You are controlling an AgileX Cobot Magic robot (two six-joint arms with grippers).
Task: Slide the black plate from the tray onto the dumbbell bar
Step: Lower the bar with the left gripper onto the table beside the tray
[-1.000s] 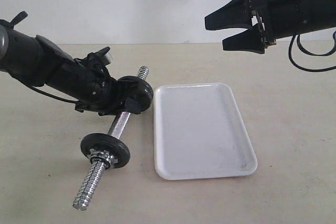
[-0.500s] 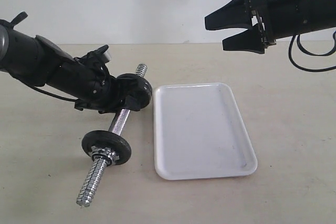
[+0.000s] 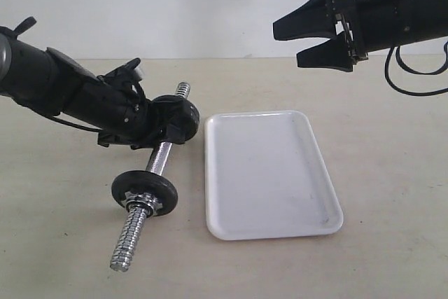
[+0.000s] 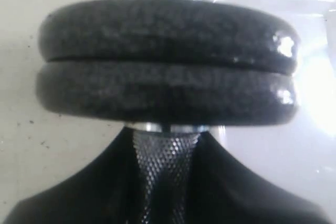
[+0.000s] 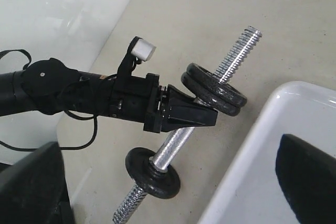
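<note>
Left jaws point(image 3: 166, 138) were clamped on the dumbbell bar point(image 3: 159, 157) at its middle. The black plate point(image 4: 168, 32) sat on the bar's far threaded end, pressed against a second plate point(image 4: 168, 90), and it looked like the outer of the two. The white tray point(image 3: 269, 173) lay just beside it on the worktop point(image 3: 392, 173). Right jaws point(image 3: 287, 47) hung wide apart, up high beyond the tray.

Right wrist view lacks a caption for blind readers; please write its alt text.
The left gripper clamps the dumbbell bar at its smooth middle, beside two stacked black plates. A third plate sits toward the other threaded end; a corner of the white tray shows nearby.
</note>
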